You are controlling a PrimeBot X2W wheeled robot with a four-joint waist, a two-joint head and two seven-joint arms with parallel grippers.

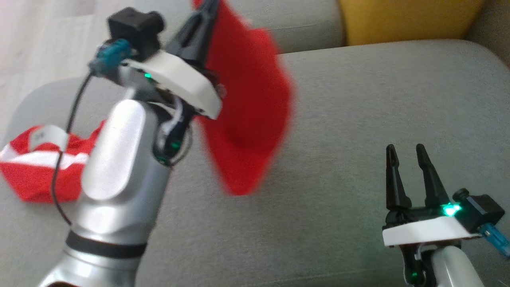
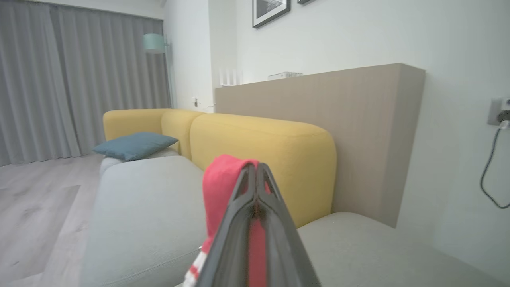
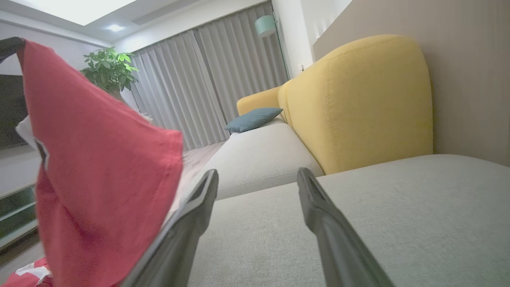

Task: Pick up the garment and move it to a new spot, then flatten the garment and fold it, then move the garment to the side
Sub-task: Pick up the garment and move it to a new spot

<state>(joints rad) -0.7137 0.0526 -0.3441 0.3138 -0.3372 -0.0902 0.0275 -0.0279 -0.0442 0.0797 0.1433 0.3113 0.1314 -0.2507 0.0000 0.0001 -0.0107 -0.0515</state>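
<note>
Garment (image 1: 247,99) edge in left fingers (image 1: 194,34), broad grey cushion (image 1: 378,99) alongside.

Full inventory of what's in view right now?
garments: 2, red with white stripes, one lifted, the other bunched on the seat at the robot's left
sofa: 1, grey seats, yellow backrest, under both arms
pillow: 1, blue, on the far seat
curtains: 1 set, grey, far end of the room
plant: 1, green, beside the curtains
lamp: 1, pale green shade, by the curtains
framed pictures: 2, dark frames, wall above the sofa
wall socket: 1, white, dark cable plugged in
left gripper: 1, dark fingers, raised, shut on one garment
right gripper: 1, dark fingers, open, low over the seat
</note>
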